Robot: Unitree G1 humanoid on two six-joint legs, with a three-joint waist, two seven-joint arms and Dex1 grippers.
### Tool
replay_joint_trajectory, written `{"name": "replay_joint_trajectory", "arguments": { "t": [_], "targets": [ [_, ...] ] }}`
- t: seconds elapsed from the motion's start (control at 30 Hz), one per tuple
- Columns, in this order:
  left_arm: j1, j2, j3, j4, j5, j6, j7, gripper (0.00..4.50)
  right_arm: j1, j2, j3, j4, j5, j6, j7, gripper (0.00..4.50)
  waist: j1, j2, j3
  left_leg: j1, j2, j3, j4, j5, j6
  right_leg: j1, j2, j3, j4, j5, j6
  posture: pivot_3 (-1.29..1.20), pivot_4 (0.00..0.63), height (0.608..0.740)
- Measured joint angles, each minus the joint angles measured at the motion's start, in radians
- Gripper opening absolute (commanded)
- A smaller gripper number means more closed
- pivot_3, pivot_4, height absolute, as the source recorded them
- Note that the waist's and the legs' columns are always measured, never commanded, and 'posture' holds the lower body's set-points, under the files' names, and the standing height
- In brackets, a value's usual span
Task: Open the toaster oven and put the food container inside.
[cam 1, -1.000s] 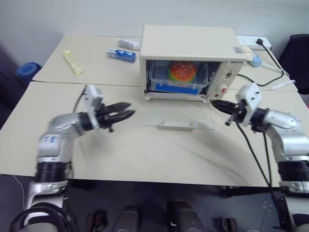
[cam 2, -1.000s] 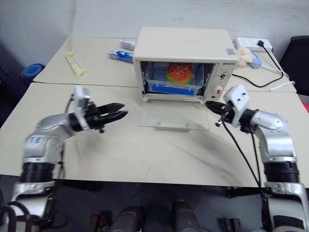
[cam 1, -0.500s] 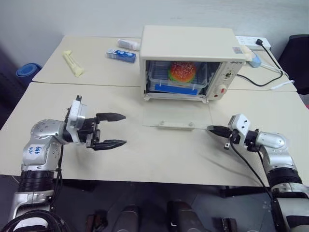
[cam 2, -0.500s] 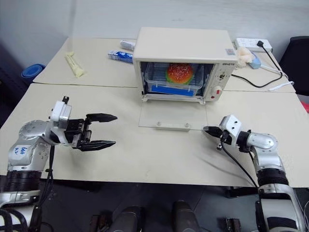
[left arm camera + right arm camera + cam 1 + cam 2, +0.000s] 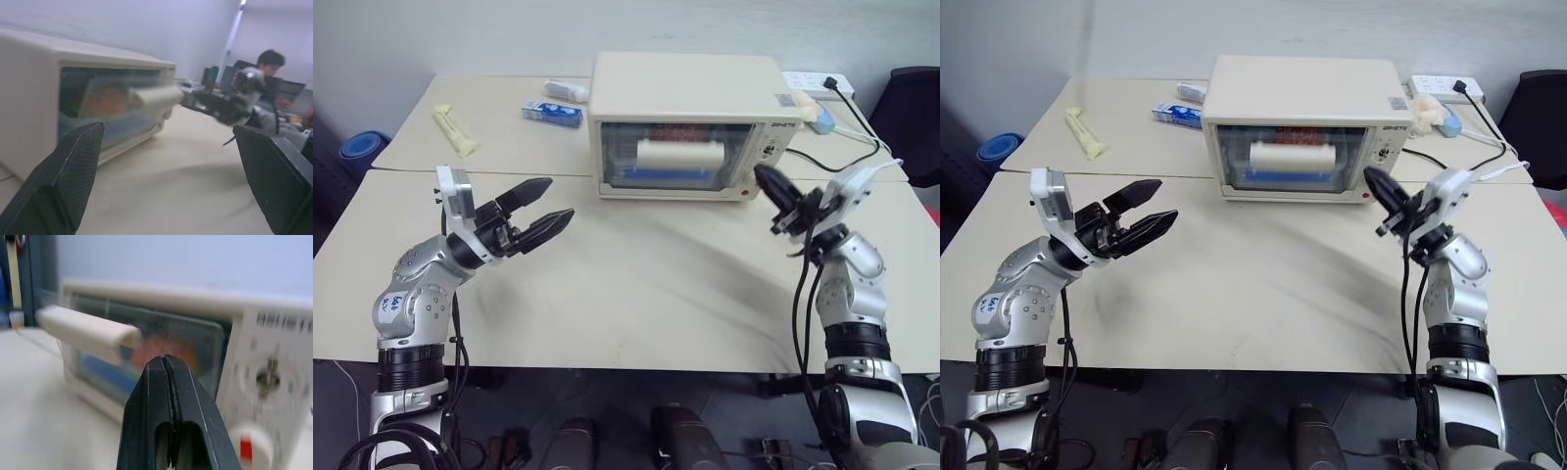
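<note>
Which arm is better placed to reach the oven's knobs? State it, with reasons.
Right. The right gripper, shut, hovers beside the toaster oven's control panel; the left gripper, open, hangs farther off, left of its closed door.

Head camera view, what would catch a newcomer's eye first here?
The cream toaster oven at the middle back of the table, door shut, with the food container dimly visible through its glass. In front of it two raised arms flank the oven: the left gripper with its jaws wide open and the right gripper shut, both holding nothing.
</note>
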Motion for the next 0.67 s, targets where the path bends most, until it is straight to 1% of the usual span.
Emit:
{"name": "replay_joint_trajectory", "arguments": {
  "t": [0.07,0.1,0.13,0.17,0.27,0.37,0.5,0.53,0.67],
  "targets": [
    [0.001,0.019,-0.011,0.012,0.037,-0.024,0.002,4.44,-0.002,-0.006,-0.004,-0.039,0.023,0.062,-0.004,0.0,0.005,0.0,0.0,-0.001,0.0,-0.001,0.0,0.0,0.0,0.0,0.0,0.0,0.0,0.0,0.0,0.0,0.15,0.74],
    [0.001,0.033,-0.021,0.018,0.059,-0.04,-0.005,4.5,0.011,-0.021,-0.001,-0.068,0.029,0.095,0.007,0.35,0.008,0.0,0.0,-0.001,-0.001,0.0,0.0,0.0,0.001,0.0,-0.001,0.0,0.0,0.0,0.0,0.0,0.15,0.74],
    [0.007,0.048,-0.027,0.023,0.077,-0.059,-0.015,4.5,0.031,-0.042,0.007,-0.097,0.03,0.115,0.024,0.53,0.01,0.0,0.0,-0.001,-0.001,0.0,-0.001,-0.001,0.001,0.0,-0.001,0.0,0.0,0.0,0.0,0.0,0.15,0.74],
    [0.015,0.066,-0.03,0.037,0.099,-0.085,-0.031,4.5,0.064,-0.075,0.021,-0.137,0.027,0.135,0.052,0.81,0.013,0.0,0.0,-0.001,-0.001,0.0,-0.002,-0.001,0.001,0.0,-0.001,0.0,0.0,0.0,0.0,0.0,0.15,0.74],
    [0.065,0.111,-0.041,0.057,0.152,-0.149,-0.073,4.5,0.162,-0.137,0.062,-0.239,0.015,0.168,0.124,1.82,0.018,0.0,0.0,-0.001,-0.001,0.0,-0.002,-0.001,0.002,0.0,-0.001,0.0,-0.004,0.0,0.0,0.0,0.15,0.74],
    [0.151,0.15,-0.053,0.092,0.216,-0.24,-0.115,4.5,0.319,-0.208,0.114,-0.353,-0.022,0.163,0.215,2.82,0.02,0.0,0.0,-0.001,0.0,0.001,-0.004,-0.002,0.003,0.0,0.0,0.0,-0.007,0.0,0.0,0.0,0.15,0.74],
    [0.252,0.158,-0.051,0.106,0.252,-0.347,-0.147,4.5,0.451,-0.249,0.14,-0.384,-0.076,0.106,0.299,4.22,0.023,0.0,0.0,0.0,0.0,0.001,-0.002,-0.003,0.005,0.002,-0.001,0.001,-0.007,0.0,0.0,0.0,0.15,0.74],
    [0.281,0.159,-0.048,0.108,0.262,-0.377,-0.151,4.5,0.477,-0.249,0.141,-0.382,-0.086,0.073,0.315,4.46,0.023,0.0,0.0,0.001,0.0,0.001,-0.002,-0.004,0.006,0.003,-0.001,0.001,-0.007,0.0,0.0,0.0,0.15,0.74],
    [0.356,0.163,-0.048,0.122,0.296,-0.456,-0.157,4.5,0.527,-0.247,0.14,-0.361,-0.105,-0.005,0.332,4.46,0.023,0.0,0.0,0.001,0.001,0.0,-0.002,-0.004,0.007,0.003,0.0,0.001,-0.007,0.0,0.0,0.0,0.15,0.74]
  ]
}}
